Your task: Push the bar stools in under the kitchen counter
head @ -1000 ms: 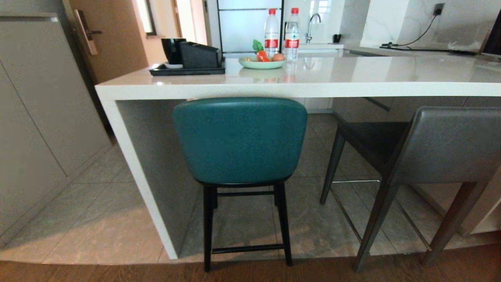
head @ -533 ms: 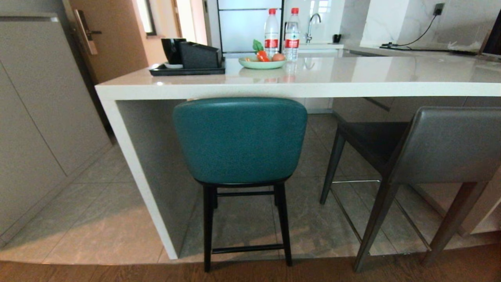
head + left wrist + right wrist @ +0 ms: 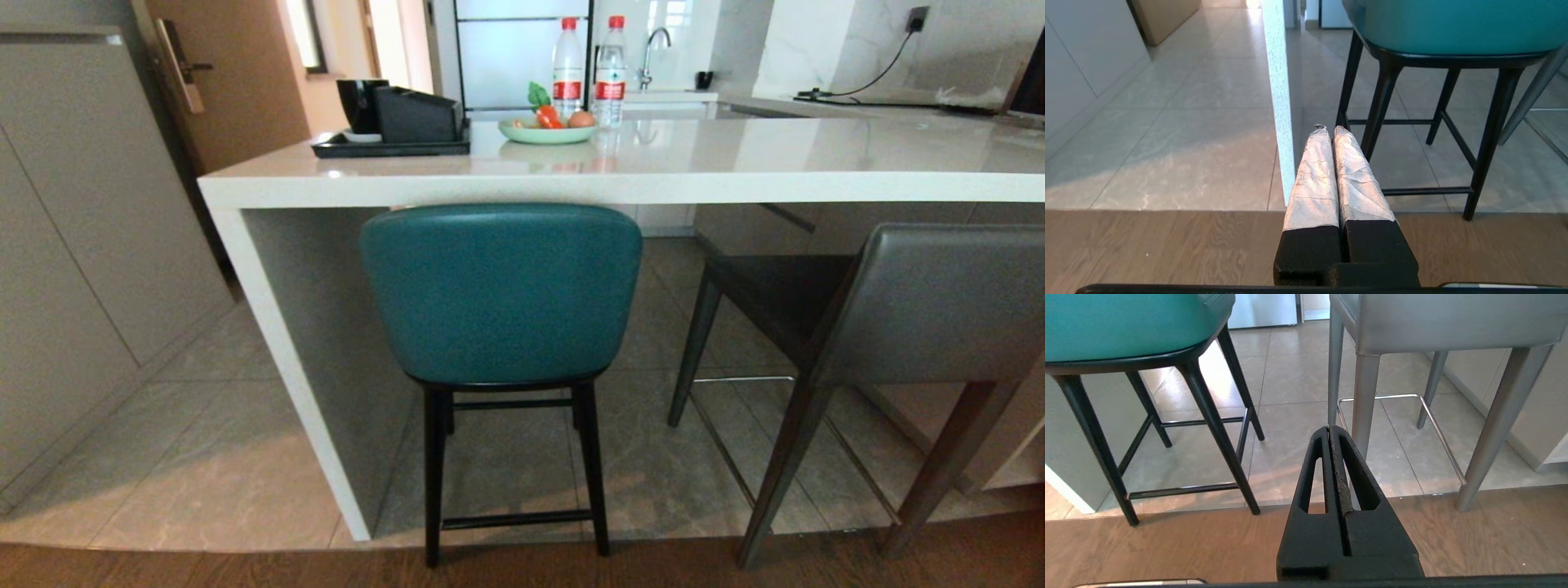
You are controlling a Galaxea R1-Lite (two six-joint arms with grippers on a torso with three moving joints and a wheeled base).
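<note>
Jaws of both the left gripper [image 3: 1329,130] and right gripper [image 3: 1329,428] are clenched on nothing, low before the stools. From the head, the teal stool [image 3: 500,294] stands at 12 o'clock, its back at the worktop [image 3: 620,175] edge; the grey stool [image 3: 914,306] at 3 o'clock juts out. Push its backrest squarely, likely avoiding a twist.

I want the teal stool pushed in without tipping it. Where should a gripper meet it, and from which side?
Probably low on the curved backrest of the teal stool, near the seat, coming from the robot's side and pushing toward the kitchen counter. Its thin legs are tall, so a high push might tip it. Both the left gripper and right gripper are shut and hang low, short of it.
</note>
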